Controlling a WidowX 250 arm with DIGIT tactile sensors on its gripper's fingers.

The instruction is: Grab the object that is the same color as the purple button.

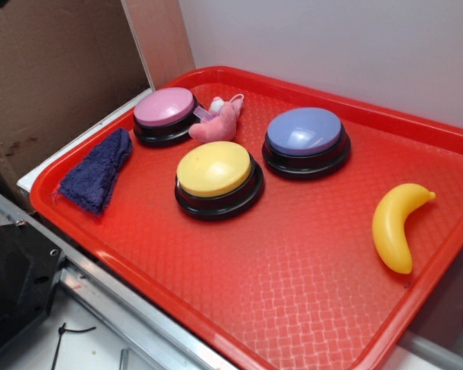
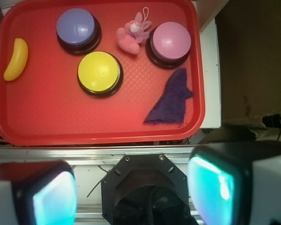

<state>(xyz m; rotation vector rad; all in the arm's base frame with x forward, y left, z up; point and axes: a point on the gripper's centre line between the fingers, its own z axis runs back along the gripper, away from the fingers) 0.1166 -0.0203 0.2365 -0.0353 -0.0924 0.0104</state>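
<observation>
The object, a dark purple fuzzy cloth (image 1: 96,173) (image 2: 171,101), lies flat near the left edge of the red tray (image 1: 293,270) (image 2: 47,117) in the exterior view. The purple button (image 1: 305,132) (image 2: 76,26) with its lavender dome stands at the back of the tray, well apart from the cloth. My gripper (image 2: 133,187) shows only in the wrist view, high above and off the tray's near edge. Its two fingers (image 2: 54,199) stand wide apart and open, holding nothing.
A pink button (image 1: 164,108) (image 2: 171,40) stands just behind the cloth, with a pink plush toy (image 1: 216,123) (image 2: 131,37) beside it. A yellow button (image 1: 214,169) (image 2: 99,71) sits mid-tray. A yellow banana (image 1: 393,223) (image 2: 16,58) lies at the far side. Cardboard (image 1: 54,77) borders the tray.
</observation>
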